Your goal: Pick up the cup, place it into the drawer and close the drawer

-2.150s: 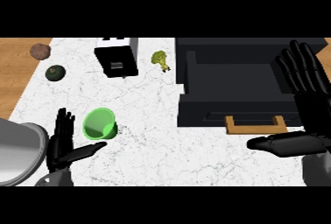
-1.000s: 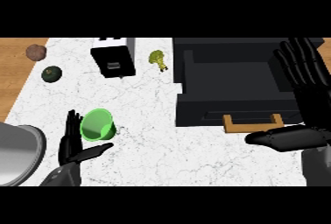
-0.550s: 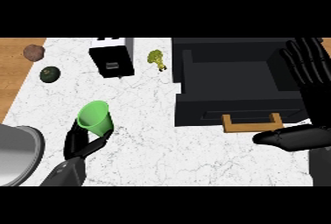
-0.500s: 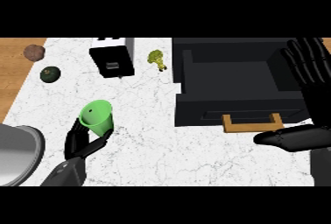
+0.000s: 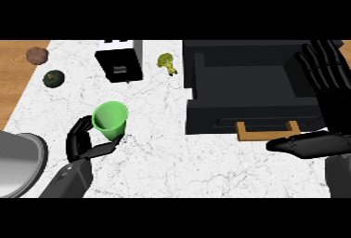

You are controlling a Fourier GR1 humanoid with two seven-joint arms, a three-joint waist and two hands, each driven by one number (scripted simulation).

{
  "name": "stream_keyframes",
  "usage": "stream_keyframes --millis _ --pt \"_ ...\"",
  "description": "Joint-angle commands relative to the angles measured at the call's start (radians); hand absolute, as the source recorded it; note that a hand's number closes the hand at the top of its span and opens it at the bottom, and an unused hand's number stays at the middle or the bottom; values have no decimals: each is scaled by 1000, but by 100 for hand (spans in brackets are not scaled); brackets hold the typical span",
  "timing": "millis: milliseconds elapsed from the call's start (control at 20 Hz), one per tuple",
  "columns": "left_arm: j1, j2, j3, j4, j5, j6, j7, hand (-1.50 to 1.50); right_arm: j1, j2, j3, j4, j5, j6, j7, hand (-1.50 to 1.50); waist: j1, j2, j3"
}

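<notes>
At the far left edge, part of a grey bowl (image 5: 17, 160) is seen, cut off by the frame. Above it, at the left edge of the white marble counter (image 5: 171, 158), a brown round item (image 5: 37, 55) and a dark green one (image 5: 53, 78) are placed, one just below the other.

The left hand (image 5: 83, 142) is found at the lower left, its grey forearm entering from the bottom edge. Its fingers (image 5: 77, 135) and thumb are curled around the lower part of the green cup (image 5: 109, 120), which is gripped and tilted, its open mouth turned up toward the view. The cup is held over the counter, well apart from the drawer.

Further up, a black box with a white top (image 5: 119, 63) is set on the counter, and a small yellow-green vegetable (image 5: 166, 63) is seen just to its right, near the drawer's left wall.

The drawer (image 5: 250, 90) is pulled open: a black tray with dark walls, its front panel bearing a tan handle (image 5: 267, 131). Nothing can be made out inside it.

At the right edge, the right hand (image 5: 326, 69) is shown upright and resting, fingers straight and slightly spread, overlapping the drawer's right side. Its thumb (image 5: 302, 144) is extended leftward below the handle, apart from it.
</notes>
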Motion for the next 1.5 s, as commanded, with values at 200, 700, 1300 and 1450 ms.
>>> stream_keyframes --millis 200,700,1300,1450 --pt "-33 10 -19 -26 -11 -129 -127 150 -9 9 -9 22 3 -7 -37 -150 3 1 0" --pt "-168 -51 -150 -273 -41 -188 123 150 49 -31 -58 9 -31 24 -13 -150 36 -19 5" --pt "-427 -151 -302 -556 -11 37 606 150 22 -24 -51 37 -22 19 -26 -150 22 -14 4" --pt "-516 -151 -360 -544 12 115 678 150 -3 -16 -26 -30 -3 -17 46 -150 10 -13 3"
